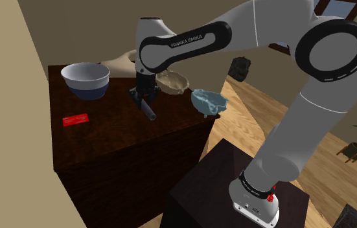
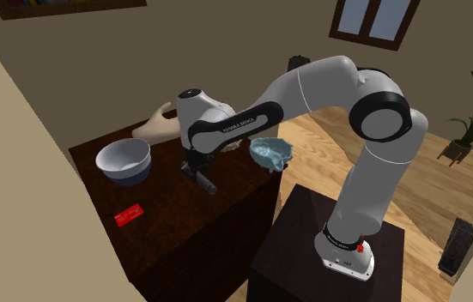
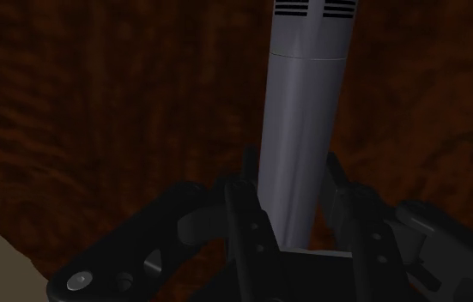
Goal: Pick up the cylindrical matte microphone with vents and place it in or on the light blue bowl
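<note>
black hand (image 3: 290,193) clenches around one end of the grey microphone (image 3: 305,103), whose vented end points away, tilted over the dark wooden table (image 1: 115,122). farther off, well apart at the table's edge, sits the pale blue bowl (image 1: 208,100).

Arm (image 1: 303,123): smooth, rounded white shells. Joints (image 1: 333,48): broad black rings around pale grey caps. Forearm panel (image 1: 212,34): black, with white lettering (image 1: 186,41) reading FRANKA EMIKA. Hand (image 1: 144,98): all black, two-fingered. Base flange (image 1: 256,202): white, with a red mark (image 1: 271,197).
</note>
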